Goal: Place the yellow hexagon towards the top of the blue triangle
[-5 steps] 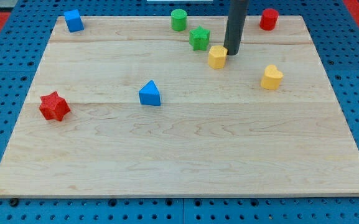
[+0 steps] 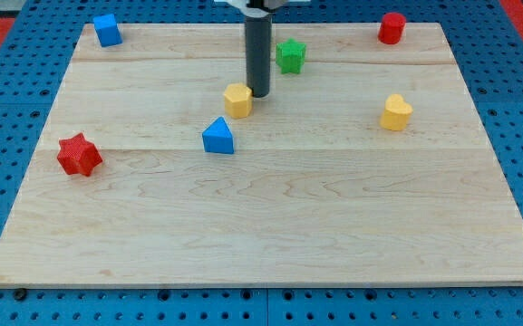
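My tip (image 2: 259, 94) touches the yellow hexagon (image 2: 237, 100) at its 2 o'clock side, placed to shove it toward 8 o'clock. The hexagon sits near the blue triangle (image 2: 217, 137), at the triangle's 1 o'clock, on the wooden counter (image 2: 270, 217). No jaws exist here, only a rod

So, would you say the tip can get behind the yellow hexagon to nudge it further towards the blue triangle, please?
Probably yes. My tip already sits just to the view's right of the yellow hexagon, with no other block between them, and bare board lies between the hexagon and the blue triangle.
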Controlling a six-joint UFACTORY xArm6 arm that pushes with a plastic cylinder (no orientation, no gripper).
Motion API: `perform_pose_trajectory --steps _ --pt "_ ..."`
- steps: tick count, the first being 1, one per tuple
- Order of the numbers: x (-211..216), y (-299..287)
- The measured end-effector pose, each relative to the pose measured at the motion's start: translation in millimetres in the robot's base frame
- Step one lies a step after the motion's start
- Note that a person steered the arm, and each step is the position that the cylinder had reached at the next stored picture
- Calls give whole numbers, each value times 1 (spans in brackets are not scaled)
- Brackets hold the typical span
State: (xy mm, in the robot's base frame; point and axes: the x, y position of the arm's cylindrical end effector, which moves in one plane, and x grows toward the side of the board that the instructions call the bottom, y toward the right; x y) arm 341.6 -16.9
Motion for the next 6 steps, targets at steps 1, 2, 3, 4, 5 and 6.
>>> perform_pose_trajectory --steps 1,2,3,4,5,6 --pt "2 -6" --pt "4 -4" --pt "6 -5" --pt "16 -5" --pt "27 -5" --pt "32 -5"
